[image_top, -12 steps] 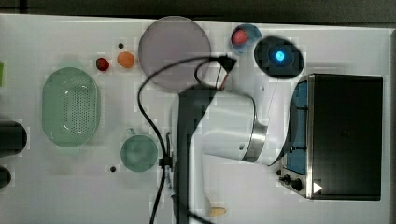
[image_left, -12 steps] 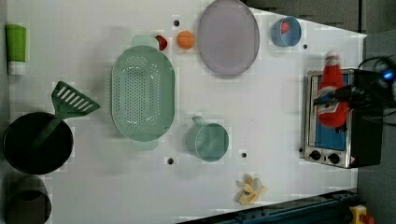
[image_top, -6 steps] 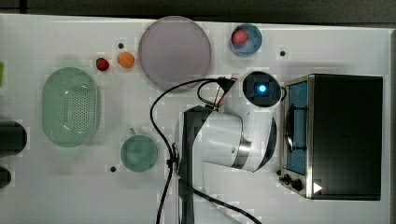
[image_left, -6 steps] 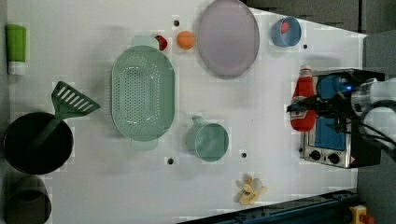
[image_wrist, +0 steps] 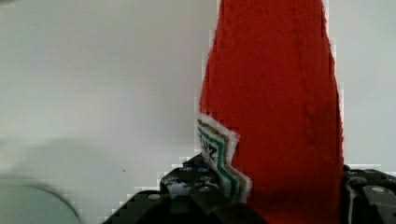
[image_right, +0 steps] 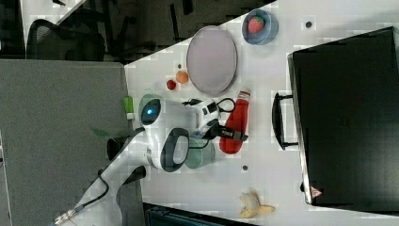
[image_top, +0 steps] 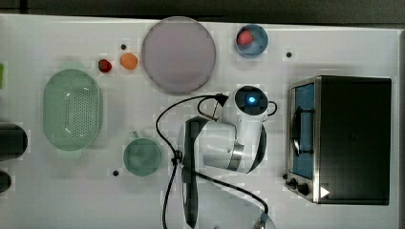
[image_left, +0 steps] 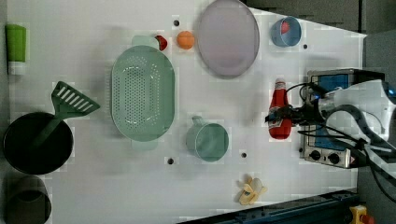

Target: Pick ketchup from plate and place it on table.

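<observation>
Pincer (image_left: 280,115) clenched on the ketchup bottle (image_left: 279,112), gripping its red body low down, near the wide end; in the wrist view the dark fingers (image_wrist: 196,196) sit either side of the red bottle (image_wrist: 275,107), its label edge showing. In the left view the bottle lies over bare white worktop (image_left: 93,186), cap toward the plate (image_left: 227,37), just at the left view's left of the toaster oven (image_left: 334,116). The bottle is held clear of the worktop. The plate, pale lilac, carries nothing and stands well apart from the bottle. In the right view the bottle (image_right: 235,123) sits to the right of the green cup (image_right: 200,155). Blue bowl (image_top: 251,40) holds a strawberry (image_top: 244,37). Green basket (image_top: 72,110) lies far off at the top view's left.
</observation>
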Robot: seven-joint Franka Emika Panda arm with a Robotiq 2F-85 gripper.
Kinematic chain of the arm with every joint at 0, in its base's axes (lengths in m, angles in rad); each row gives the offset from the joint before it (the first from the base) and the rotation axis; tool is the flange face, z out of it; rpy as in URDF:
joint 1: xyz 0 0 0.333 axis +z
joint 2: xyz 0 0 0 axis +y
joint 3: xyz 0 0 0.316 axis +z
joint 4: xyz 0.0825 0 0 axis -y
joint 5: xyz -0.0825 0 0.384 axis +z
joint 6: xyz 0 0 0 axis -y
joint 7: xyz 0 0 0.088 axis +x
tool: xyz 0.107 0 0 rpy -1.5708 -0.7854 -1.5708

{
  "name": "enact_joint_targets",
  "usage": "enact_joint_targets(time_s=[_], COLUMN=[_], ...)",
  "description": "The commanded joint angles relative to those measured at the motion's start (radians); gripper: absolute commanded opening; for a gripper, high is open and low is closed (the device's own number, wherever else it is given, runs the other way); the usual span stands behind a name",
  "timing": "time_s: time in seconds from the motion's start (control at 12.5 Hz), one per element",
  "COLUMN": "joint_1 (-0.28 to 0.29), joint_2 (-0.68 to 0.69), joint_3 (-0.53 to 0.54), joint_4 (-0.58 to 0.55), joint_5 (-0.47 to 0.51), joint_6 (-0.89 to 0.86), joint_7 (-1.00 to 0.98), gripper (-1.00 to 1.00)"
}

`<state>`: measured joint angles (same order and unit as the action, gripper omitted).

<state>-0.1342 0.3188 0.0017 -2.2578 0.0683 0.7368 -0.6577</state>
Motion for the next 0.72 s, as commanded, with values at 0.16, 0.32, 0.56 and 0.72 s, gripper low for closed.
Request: enact_joint_targets(time_s=[0.16, 0.32, 0.56, 0.72], joint_1=[0.007, 0.008, 0.012, 0.016], joint_2=[-0.025, -0.048, -0.113, -0.179], joint_3=[0.007, 0.016, 0.021, 0.025], joint_4=[0.023, 0.040, 0.078, 0.141], joint_5=[0.002, 0.002, 0.003, 0.003], joint_6=[0.063, 0.065, -0.017, -0.070], joint_7=[0.040, 0.040, 0.048, 0.111], gripper=[0.44, 0.89, 1.00, 1.00])
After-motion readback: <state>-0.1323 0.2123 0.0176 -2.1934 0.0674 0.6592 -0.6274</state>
